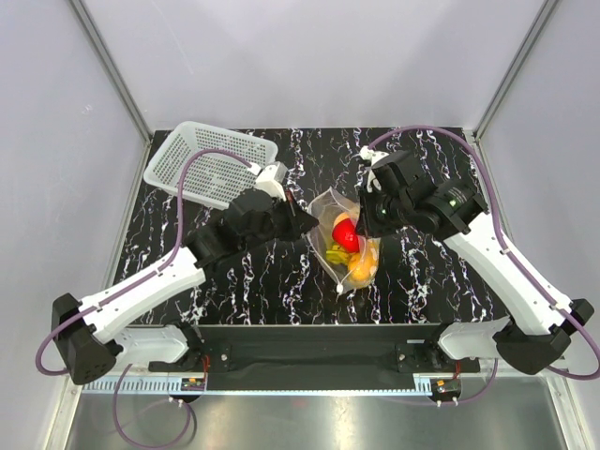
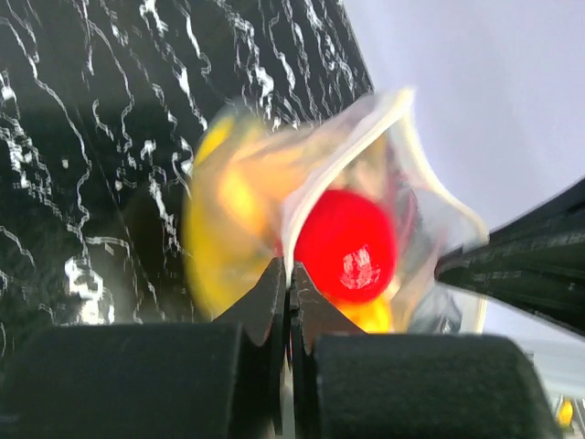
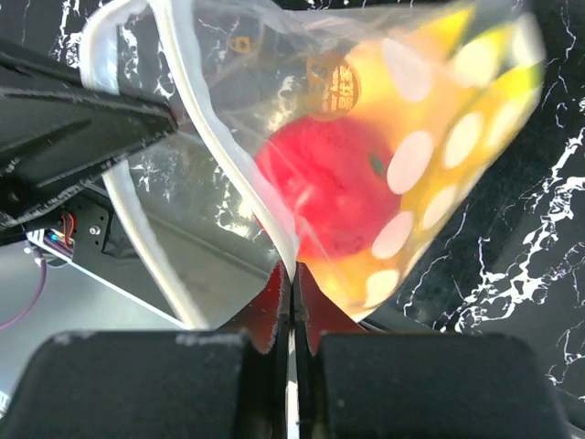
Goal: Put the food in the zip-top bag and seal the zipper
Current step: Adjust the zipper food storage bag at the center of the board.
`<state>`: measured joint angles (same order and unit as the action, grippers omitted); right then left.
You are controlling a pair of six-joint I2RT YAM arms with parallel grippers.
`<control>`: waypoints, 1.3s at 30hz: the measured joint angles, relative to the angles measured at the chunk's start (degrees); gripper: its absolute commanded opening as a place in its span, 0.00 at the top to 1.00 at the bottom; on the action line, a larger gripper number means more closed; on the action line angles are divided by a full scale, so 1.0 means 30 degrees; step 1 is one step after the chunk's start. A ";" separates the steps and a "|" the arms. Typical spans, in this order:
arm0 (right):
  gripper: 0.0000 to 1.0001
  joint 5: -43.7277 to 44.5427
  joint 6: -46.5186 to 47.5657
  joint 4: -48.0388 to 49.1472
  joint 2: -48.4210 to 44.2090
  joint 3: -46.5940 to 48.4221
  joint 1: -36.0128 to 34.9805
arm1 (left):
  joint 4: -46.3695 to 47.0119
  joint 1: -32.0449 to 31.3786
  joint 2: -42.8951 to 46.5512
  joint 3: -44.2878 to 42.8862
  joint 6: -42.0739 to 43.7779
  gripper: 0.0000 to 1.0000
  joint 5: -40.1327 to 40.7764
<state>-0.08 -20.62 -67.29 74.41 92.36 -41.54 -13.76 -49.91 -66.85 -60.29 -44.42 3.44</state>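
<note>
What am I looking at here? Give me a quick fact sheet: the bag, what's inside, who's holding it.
bag: clear, white-dotted, centre of the scene
inside: red fruit, orange fruit, yellow food
left hand: shut on the bag's mouth edge
right hand: shut on the bag's mouth edge
zipper: not sealed, mouth gapes
basket: white, at far left

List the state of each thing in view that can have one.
Clear crinkly zip-top bag: mouth open, holding fruit.
Thin clear zipper strip: unsealed, sides apart.
Red round fruit: inside the bag.
Orange round fruit: inside the bag.
Left gripper: shut on the bag's mouth edge.
Right gripper: shut on the opposite edge.
White perforated plastic basket: nothing seen inside.
</note>
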 measured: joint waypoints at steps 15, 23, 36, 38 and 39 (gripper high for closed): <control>1.00 -0.1195 -0.1129 0.1355 0.0189 -0.0838 -0.0036 | 0.1319 -0.0175 -0.1304 -0.0036 -0.0758 1.00 -0.2725; 0.99 -0.2477 -0.2506 0.3577 0.0197 -0.3024 -0.0087 | 0.2827 -0.0721 -0.2186 0.0291 -0.1574 1.00 -0.2747; 0.72 -0.2805 -0.3140 0.5093 -0.1588 -0.5843 -0.0138 | 0.3643 -0.0372 -0.1923 0.1064 -0.1472 1.00 -0.3526; 0.68 -0.2812 -0.3169 0.5129 -0.1778 -0.5967 -0.0138 | 0.3781 -0.0321 -0.2025 0.1064 -0.1355 1.00 -0.3810; 0.61 -0.2812 -0.3169 0.5173 -0.1807 -0.6003 -0.0138 | 0.3847 -0.0321 -0.2076 0.1064 -0.1290 1.00 -0.3912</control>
<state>-8.51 -30.13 -51.77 68.99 74.35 -41.95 -2.22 -50.87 -73.08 -57.10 -48.29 -8.29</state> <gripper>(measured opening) 0.305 0.012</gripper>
